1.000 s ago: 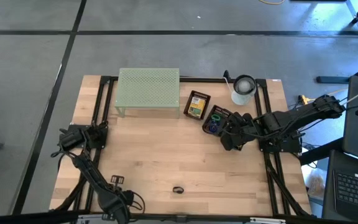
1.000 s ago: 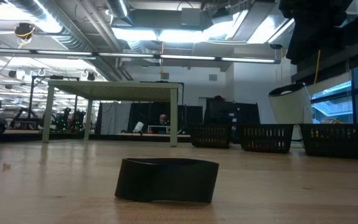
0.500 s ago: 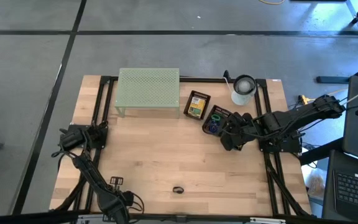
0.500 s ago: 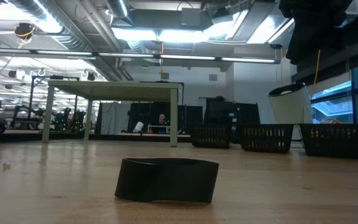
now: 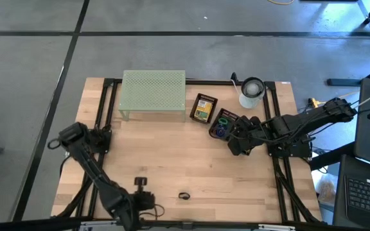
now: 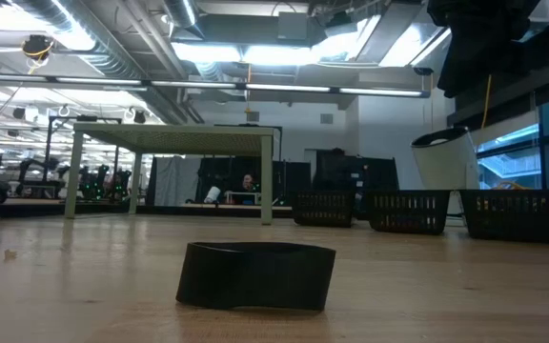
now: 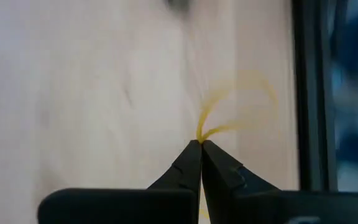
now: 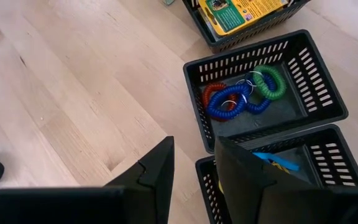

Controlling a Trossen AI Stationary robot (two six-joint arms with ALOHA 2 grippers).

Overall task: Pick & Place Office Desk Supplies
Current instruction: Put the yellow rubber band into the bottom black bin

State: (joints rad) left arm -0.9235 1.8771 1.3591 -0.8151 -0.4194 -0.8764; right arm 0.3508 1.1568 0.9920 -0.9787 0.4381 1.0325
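- The left claw [image 7: 200, 144] is pinched shut on a thin yellow rubber band [image 7: 241, 112], low at the near edge of the table [image 5: 172, 160].
- The black baskets [image 8: 266, 87] are far across, by the right claw [image 8: 191, 163], which is much nearer them and a bit open, holding nothing.
- The band is blurry, and too small to see from above.
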